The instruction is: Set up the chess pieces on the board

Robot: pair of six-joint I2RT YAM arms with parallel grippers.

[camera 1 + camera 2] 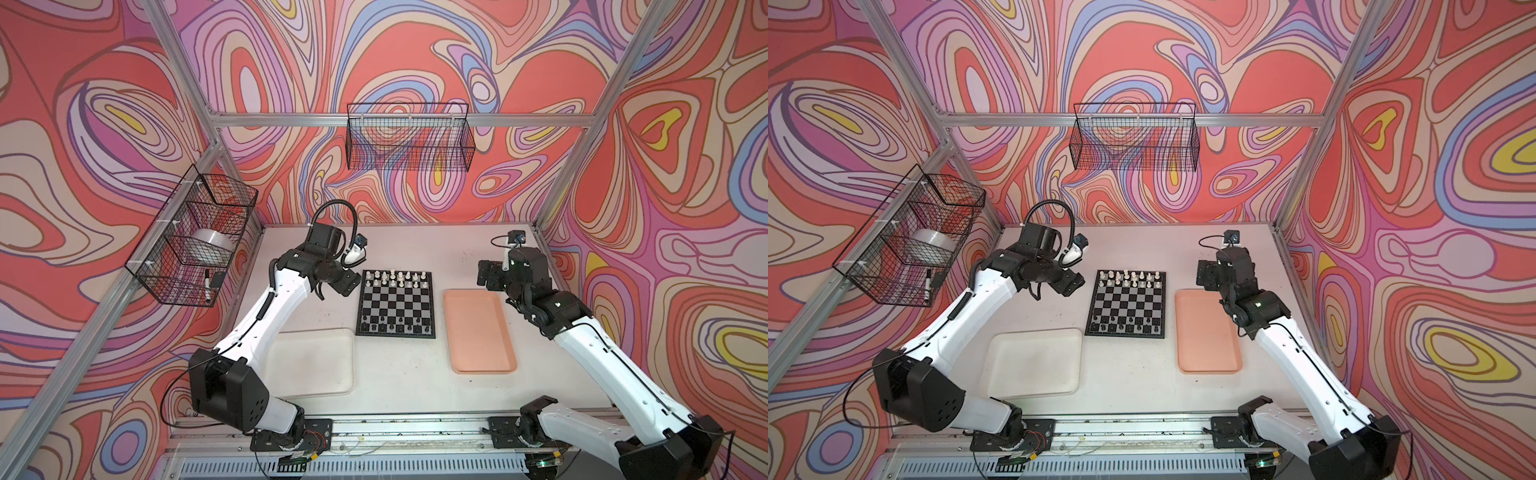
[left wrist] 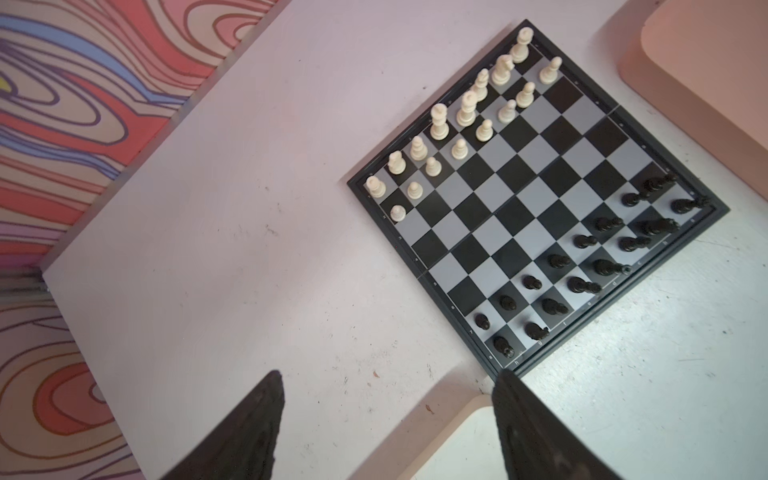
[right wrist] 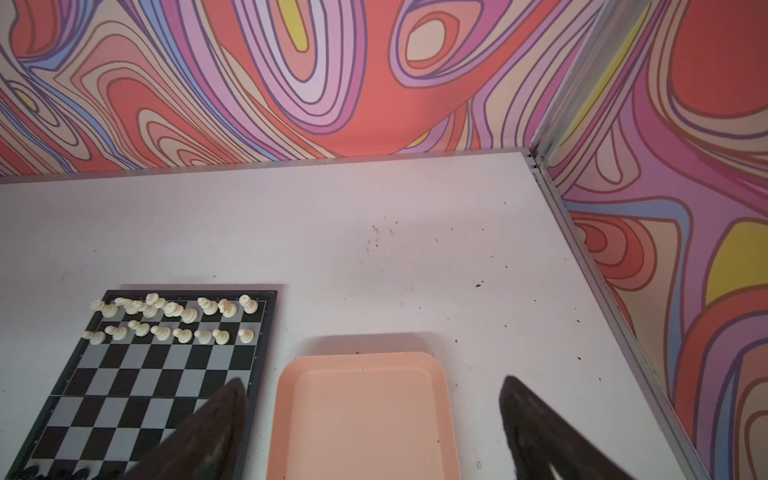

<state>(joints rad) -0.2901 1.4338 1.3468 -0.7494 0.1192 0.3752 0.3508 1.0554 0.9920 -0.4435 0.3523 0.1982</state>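
Spread, empty: left fingers [image 2: 245,440], right fingers [image 3: 536,432]

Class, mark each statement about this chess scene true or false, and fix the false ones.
1. The cream-white pieces stand on the board's two far rows. True.
2. The black pieces stand on the board's two near rows. True.
3. The pink tray lies left of the board. False: it lies to its right.
4. The left gripper holds a black piece. False: it is open and holds nothing.
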